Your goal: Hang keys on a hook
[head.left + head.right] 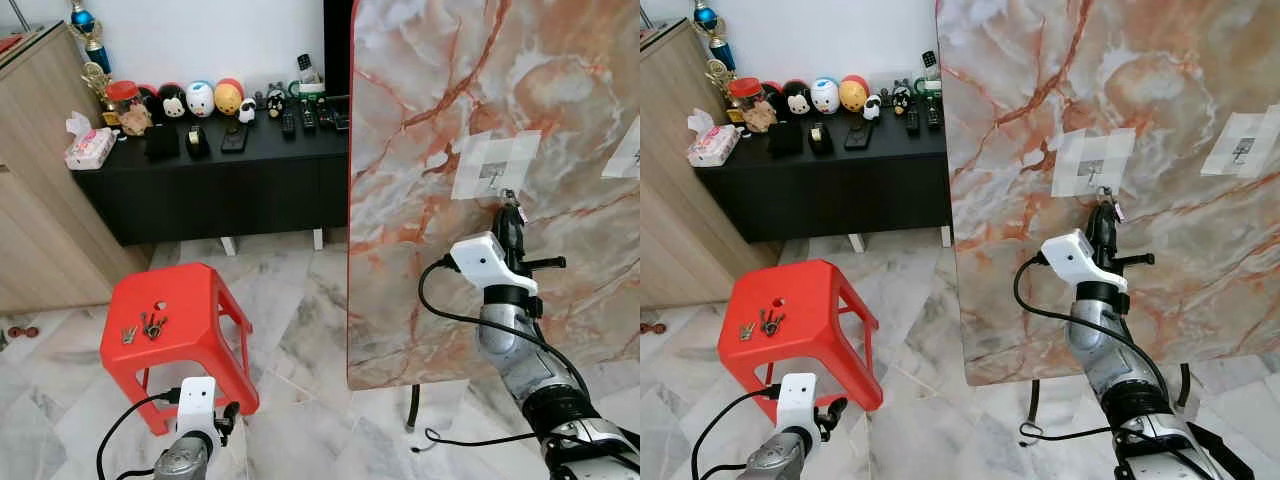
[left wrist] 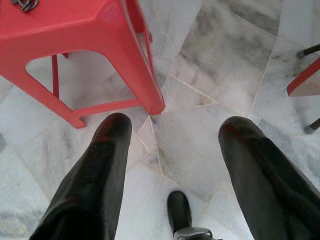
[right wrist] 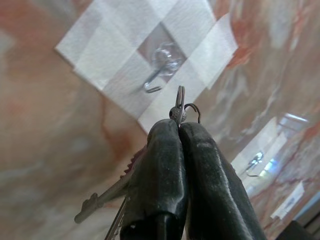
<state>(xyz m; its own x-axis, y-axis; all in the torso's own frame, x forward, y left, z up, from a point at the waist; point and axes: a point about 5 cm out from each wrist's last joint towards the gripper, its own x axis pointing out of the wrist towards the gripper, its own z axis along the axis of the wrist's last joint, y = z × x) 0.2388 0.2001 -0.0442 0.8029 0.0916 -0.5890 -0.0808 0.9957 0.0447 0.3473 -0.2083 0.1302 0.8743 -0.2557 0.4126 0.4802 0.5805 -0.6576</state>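
while right hand (image 3: 178, 131) pinches metal keys (image 3: 107, 192) below taped wire hook (image 3: 159, 70), left hand (image 2: 172, 150) spread.

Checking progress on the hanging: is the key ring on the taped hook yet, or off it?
Off it. The right gripper holds the keys with the ring just short of the hook.
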